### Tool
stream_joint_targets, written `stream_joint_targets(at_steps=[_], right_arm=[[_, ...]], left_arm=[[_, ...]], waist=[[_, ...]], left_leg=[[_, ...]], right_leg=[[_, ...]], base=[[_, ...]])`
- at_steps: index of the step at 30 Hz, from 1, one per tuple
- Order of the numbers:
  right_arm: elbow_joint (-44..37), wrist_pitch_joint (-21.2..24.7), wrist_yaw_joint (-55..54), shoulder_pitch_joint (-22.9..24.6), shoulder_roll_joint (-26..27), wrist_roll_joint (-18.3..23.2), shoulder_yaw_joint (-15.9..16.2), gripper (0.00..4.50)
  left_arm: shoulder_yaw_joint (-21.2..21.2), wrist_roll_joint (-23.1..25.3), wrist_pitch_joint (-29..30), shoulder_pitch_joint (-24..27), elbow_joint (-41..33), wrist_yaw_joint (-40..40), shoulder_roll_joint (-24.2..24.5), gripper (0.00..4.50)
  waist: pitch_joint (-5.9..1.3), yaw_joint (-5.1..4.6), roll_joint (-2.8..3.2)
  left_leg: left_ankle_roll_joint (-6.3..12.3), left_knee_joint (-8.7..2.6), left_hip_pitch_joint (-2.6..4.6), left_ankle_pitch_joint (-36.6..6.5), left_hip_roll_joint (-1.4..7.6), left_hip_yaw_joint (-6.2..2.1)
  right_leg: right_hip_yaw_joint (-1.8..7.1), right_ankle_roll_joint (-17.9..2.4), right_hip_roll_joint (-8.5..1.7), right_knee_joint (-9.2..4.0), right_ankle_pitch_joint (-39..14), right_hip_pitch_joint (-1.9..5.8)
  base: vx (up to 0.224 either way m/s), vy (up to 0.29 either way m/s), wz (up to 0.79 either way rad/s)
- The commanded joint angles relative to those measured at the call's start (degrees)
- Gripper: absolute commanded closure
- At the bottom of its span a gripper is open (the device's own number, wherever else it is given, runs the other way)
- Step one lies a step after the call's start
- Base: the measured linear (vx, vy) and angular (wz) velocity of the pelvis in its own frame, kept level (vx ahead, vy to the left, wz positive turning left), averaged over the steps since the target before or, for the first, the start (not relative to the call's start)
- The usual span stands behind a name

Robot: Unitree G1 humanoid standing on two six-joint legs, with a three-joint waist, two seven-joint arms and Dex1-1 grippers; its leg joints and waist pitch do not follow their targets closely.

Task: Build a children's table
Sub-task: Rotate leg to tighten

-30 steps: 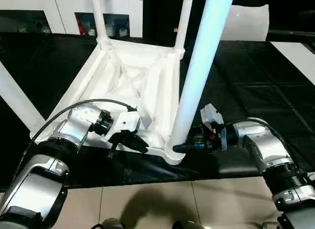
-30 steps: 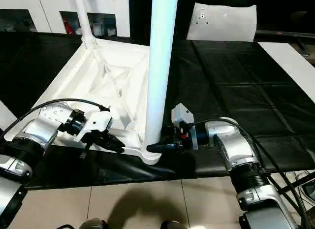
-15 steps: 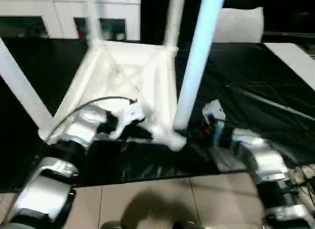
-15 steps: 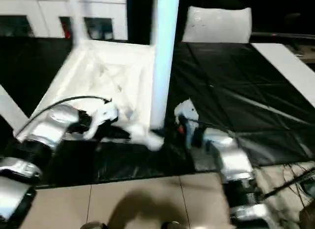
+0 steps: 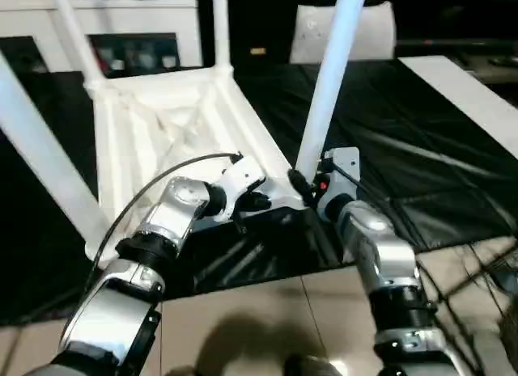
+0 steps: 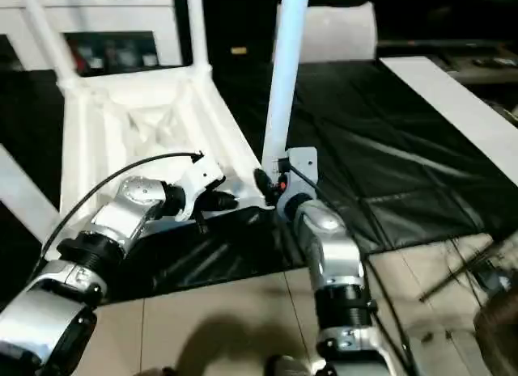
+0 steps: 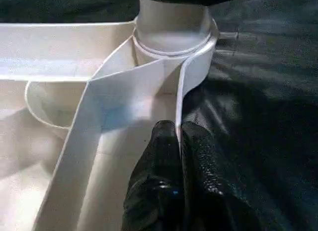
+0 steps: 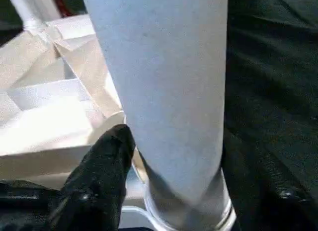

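The white tabletop [image 5: 162,125] lies upside down on the black mat, ribbed underside up. Several white legs stand up from its corner sockets. The near right leg [image 5: 328,77] rises from the corner socket [image 7: 174,37] closest to both grippers. My left gripper [image 5: 261,203] is shut on the thin upright rim [image 7: 149,87] of the tabletop, just short of that socket, its fingertips [image 7: 196,141] pinched on the edge. My right gripper [image 5: 298,182] sits at the foot of that leg [image 8: 164,92], right above the socket.
A black mat [image 5: 421,166] covers the work surface, and tiled floor [image 5: 267,327] runs along its near edge. A white cabinet with glass doors [image 5: 121,20] stands at the back, a flat white sheet [image 5: 372,32] to its right. Cables [image 5: 486,271] lie at far right.
The whole picture has swung and tilted, so the camera moved. My left gripper stays clamped on the rim and my right gripper stays at the foot of the near right leg.
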Motion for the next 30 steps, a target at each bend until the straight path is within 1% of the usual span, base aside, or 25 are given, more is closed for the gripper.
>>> stream_joint_targets(at_steps=[1,2,3,4,5,6,7,8,9,10,12,13,14,15,17,18,20,22,23,24,25,26,28,29,30], right_arm=[[0.9,0.7,4.2,1.0,4.3,2.0,7.9,1.41],[0.4,-0.8,4.0,1.5,3.2,1.1,7.8,1.36],[0.2,-1.2,4.1,1.7,2.9,1.2,7.6,1.17],[0.1,-1.4,4.1,1.8,2.7,1.2,7.6,1.05],[-2.0,-3.2,5.6,3.0,0.8,1.8,6.2,1.05],[-2.8,-3.7,6.1,3.4,0.2,2.1,5.6,1.05],[-3.5,-3.9,6.6,3.9,-0.4,2.3,5.1,0.95],[-6.0,-3.6,8.2,5.2,-1.9,3.6,3.8,0.74],[-6.4,-3.6,8.5,5.4,-2.1,3.8,3.7,0.66],[-7.9,-3.4,9.7,6.3,-3.1,4.4,3.4,0.63],[-11.1,-4.1,12.6,8.8,-6.4,4.9,3.4,0.46],[-11.9,-4.3,13.5,9.4,-7.0,5.2,3.3,0.32],[-13.8,-4.0,15.5,10.9,-8.4,6.7,2.9,0.22],[-15.4,-3.9,17.2,12.3,-9.4,7.9,2.4,0.17],[-17.3,-3.4,18.8,13.9,-10.9,8.5,2.2,0.05],[-18.9,-2.9,20.1,15.4,-12.1,9.1,2.2,0.05],[-22.2,-2.0,22.3,17.9,-14.2,10.0,2.9,0.05],[-23.8,-1.4,23.0,19.1,-15.0,10.4,3.4,0.05],[-25.3,-1.0,23.6,20.2,-15.8,10.9,4.2,0.01],[-26.8,-0.6,23.4,21.2,-16.4,10.8,4.9,0.01],[-27.4,-0.3,23.4,21.6,-16.5,10.9,5.1,0.0],[-27.4,-0.3,23.4,21.6,-16.5,10.9,5.1,0.0],[-29.1,0.5,22.2,22.4,-16.1,11.5,5.0,0.0],[-30.7,2.5,19.5,23.0,-15.1,11.7,4.6,0.0],[-31.0,3.0,18.7,23.0,-14.9,11.4,4.7,0.0]], left_arm=[[-3.0,-1.2,-4.0,-1.3,-1.2,-1.5,-2.5,4.5],[-3.1,-1.1,-6.1,-1.1,-0.8,-3.1,-1.3,4.5],[-3.1,-1.1,-6.5,-1.1,-0.7,-3.6,-1.0,4.5],[-3.1,-1.1,-6.7,-1.0,-0.6,-3.7,-0.9,4.5],[-3.0,-0.9,-9.6,-1.0,0.1,-5.7,0.7,4.5],[-2.8,-0.9,-10.4,-1.1,0.3,-6.1,1.2,4.5],[-2.8,-0.7,-11.1,-1.2,0.6,-6.3,1.7,4.5],[-2.6,-0.3,-13.3,-1.6,1.4,-6.5,2.9,4.5],[-2.5,-0.3,-13.5,-1.7,1.6,-6.5,3.0,4.5],[-2.3,-0.1,-14.4,-1.9,2.1,-6.6,3.6,4.5],[-2.2,0.3,-17.9,-2.3,3.3,-7.6,5.3,4.5],[-2.2,0.3,-18.5,-2.4,3.5,-8.0,5.7,4.5],[-2.1,0.1,-19.7,-2.5,4.0,-9.0,6.4,4.5],[-2.1,0.3,-20.9,-2.7,4.6,-8.9,7.0,4.5],[-2.2,0.6,-22.0,-2.9,5.2,-8.7,7.8,4.5],[-2.3,0.9,-23.1,-3.1,5.9,-8.6,8.3,4.5],[-1.4,0.5,-24.5,-3.1,6.5,-6.8,8.8,4.5],[0.1,-1.6,-23.9,-2.6,5.9,-7.8,8.6,4.5],[2.1,-4.4,-22.5,-1.8,4.2,-9.0,8.2,4.23],[4.2,-7.9,-20.5,-0.3,1.4,-10.3,7.6,4.23],[4.7,-9.0,-19.4,0.5,0.0,-10.7,7.5,4.06],[4.7,-9.0,-19.4,0.5,0.0,-10.7,7.5,3.92],[6.6,-11.7,-16.9,3.1,-3.8,-8.6,6.5,3.84],[9.2,-14.6,-12.3,6.7,-9.7,-3.8,4.8,3.66],[9.7,-14.9,-10.9,7.6,-11.2,-2.0,4.3,3.66]], waist=[[-3.21,0.08,-0.16],[-3.54,0.02,0.67],[-4.25,0.12,2.48],[-4.39,-0.11,2.52],[-4.38,-0.09,2.23],[-4.14,0.21,2.0],[-4.11,0.11,1.78],[-4.41,0.25,1.35],[-4.6,0.34,1.33],[-4.71,0.34,1.19],[-5.29,0.77,0.81],[-5.42,0.84,0.71],[-5.88,1.17,0.52],[-5.95,1.22,0.5],[-6.56,1.56,0.08],[-6.84,1.85,0.25],[-6.79,2.01,0.35],[-6.64,2.27,0.13],[-6.43,2.28,0.15],[-6.34,2.34,0.21],[-6.35,2.36,0.38],[-6.36,2.37,0.35],[-6.16,2.51,0.67],[-6.14,2.5,0.55],[-5.92,2.5,0.5]], left_leg=[[2.26,0.11,-0.46,-10.3,-2.04,-1.72],[0.82,-4.55,-3.13,-13.2,-0.16,-2.86],[0.07,-5.8,-1.63,-16.9,0.86,-3.55],[0.33,-5.99,-1.21,-17.5,1.06,-3.48],[0.33,-6.19,-1.08,-16.7,1.12,-2.94],[0.44,-6.41,-1.27,-16.0,0.81,-2.4],[0.47,-6.38,-1.21,-16.4,0.79,-2.13],[0.64,-6.22,-1.02,-16.0,0.66,-1.81],[1.1,-6.08,-0.43,-15.5,0.85,-1.28],[1.39,-5.96,-0.67,-14.4,0.81,-1.07],[2.54,-5.58,-0.47,-10.7,0.93,-0.25],[3.06,-5.39,-0.64,-9.7,0.74,-0.08],[3.91,-4.93,-0.66,-7.0,0.61,0.27],[5.03,-4.67,-1.17,-4.9,0.56,0.28],[5.75,-4.21,-2.1,-1.3,0.32,0.11],[6.25,-3.9,-2.16,1.6,0.38,0.09],[7.13,-3.71,-2.26,4.0,0.51,0.07],[6.68,-3.67,-2.3,2.4,0.45,0.21],[5.51,-3.81,-2.45,0.8,0.33,0.26],[4.44,-3.88,-2.41,-0.9,0.37,0.22],[3.34,-3.94,-2.49,-1.8,0.49,0.14],[3.0,-3.96,-2.33,-2.3,0.55,0.23],[2.37,-4.17,-2.12,-4.2,0.8,0.2],[1.29,-4.21,-2.22,-5.5,1.17,0.06],[1.33,-4.29,-2.23,-5.8,1.13,0.15]], right_leg=[[1.84,2.1,-7.59,-11.32,-59.8,3.36],[-0.91,3.2,-4.57,-8.52,-47.0,5.62],[-1.25,0.9,-3.3,-7.33,-32.0,4.98],[-1.0,-1.5,-3.01,-7.03,-25.7,4.57],[-0.58,-6.2,-2.67,-6.22,-17.1,4.11],[-0.33,-8.3,-2.34,-5.88,-15.4,4.01],[-0.11,-8.7,-2.23,-5.83,-16.4,3.72],[0.33,-9.1,-2.08,-5.74,-18.0,3.58],[0.8,-9.9,-2.13,-5.73,-17.6,3.0],[1.09,-10.3,-2.01,-5.42,-16.2,3.08],[1.85,-12.3,-1.76,-4.62,-12.3,2.81],[1.98,-12.3,-1.69,-4.56,-11.8,2.93],[2.33,-13.2,-1.68,-3.89,-8.5,2.88],[2.45,-14.0,-1.68,-3.36,-6.2,3.0],[2.43,-13.8,-1.73,-2.61,-3.6,3.73],[2.44,-14.1,-1.76,-1.97,-0.5,3.86],[2.44,-14.8,-1.63,-1.67,2.5,3.81],[2.43,-14.6,-1.52,-2.01,0.5,3.89],[2.41,-13.9,-1.42,-2.35,-2.8,4.0],[2.38,-13.1,-1.47,-2.7,-6.1,3.9],[2.34,-12.7,-1.55,-2.76,-8.2,3.96],[2.4,-12.7,-1.54,-2.91,-8.8,3.8],[2.3,-12.7,-1.36,-3.14,-10.7,3.34],[2.3,-12.6,-1.45,-2.75,-11.5,3.55],[2.25,-12.5,-1.3,-3.09,-12.3,3.3]], base=[[0.103,0.049,-0.53],[0.103,0.049,-0.53],[0.108,0.045,-0.33],[0.0,0.0,0.0],[0.0,0.0,0.0],[0.0,0.0,0.0],[0.0,0.0,0.0],[0.0,0.0,0.0],[0.056,0.017,0.1],[0.069,-0.004,0.15],[0.077,-0.02,0.15],[0.093,-0.048,0.16],[0.114,-0.077,0.19],[0.064,-0.055,0.12],[0.015,-0.029,0.01],[0.027,-0.053,-0.03],[0.0,0.0,0.0],[0.0,0.0,0.0],[0.0,0.0,0.0],[0.0,0.0,0.0],[0.0,0.0,0.0],[0.0,0.0,0.0],[0.0,0.0,0.0],[0.0,0.0,0.0],[0.0,0.0,0.0]])
